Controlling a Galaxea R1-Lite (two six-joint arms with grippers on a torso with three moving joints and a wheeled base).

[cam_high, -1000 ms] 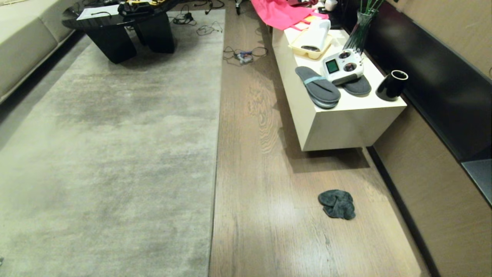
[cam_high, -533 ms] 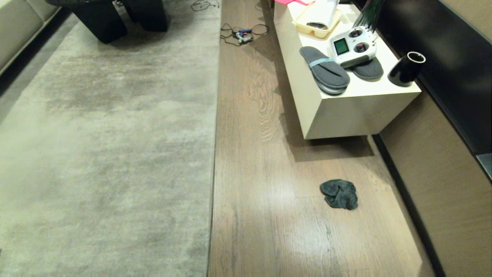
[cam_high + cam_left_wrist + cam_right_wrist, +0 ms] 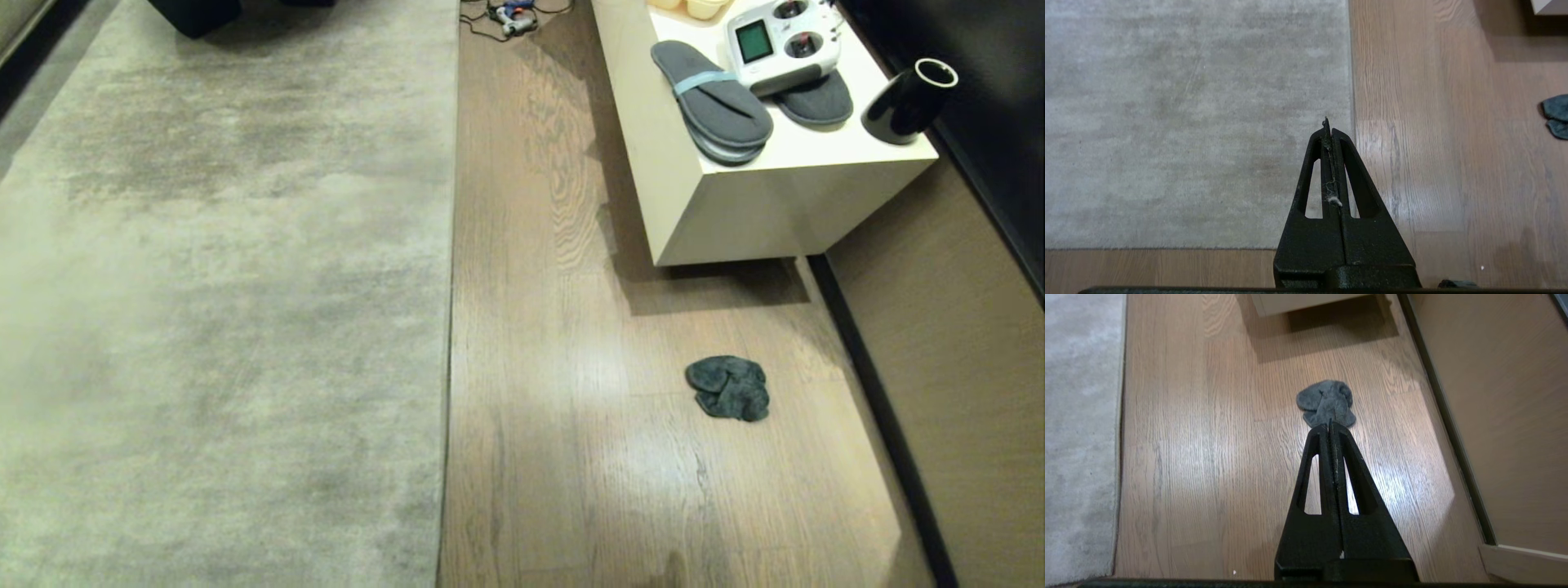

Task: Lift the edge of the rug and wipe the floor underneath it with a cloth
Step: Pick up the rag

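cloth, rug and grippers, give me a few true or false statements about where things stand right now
1. The cloth lies bunched on the floor, apart from the rug. True.
2. The right gripper holds the cloth. False: its fingers are shut on nothing and the cloth lies on the floor beyond them.
3. The rug's edge is lifted off the floor. False: it lies flat along the planks.
4. The left gripper is shut and empty, over the rug near its edge. True.
5. A pair of slippers lies on the rug. False: they sit on the pale cabinet, by a black cup.
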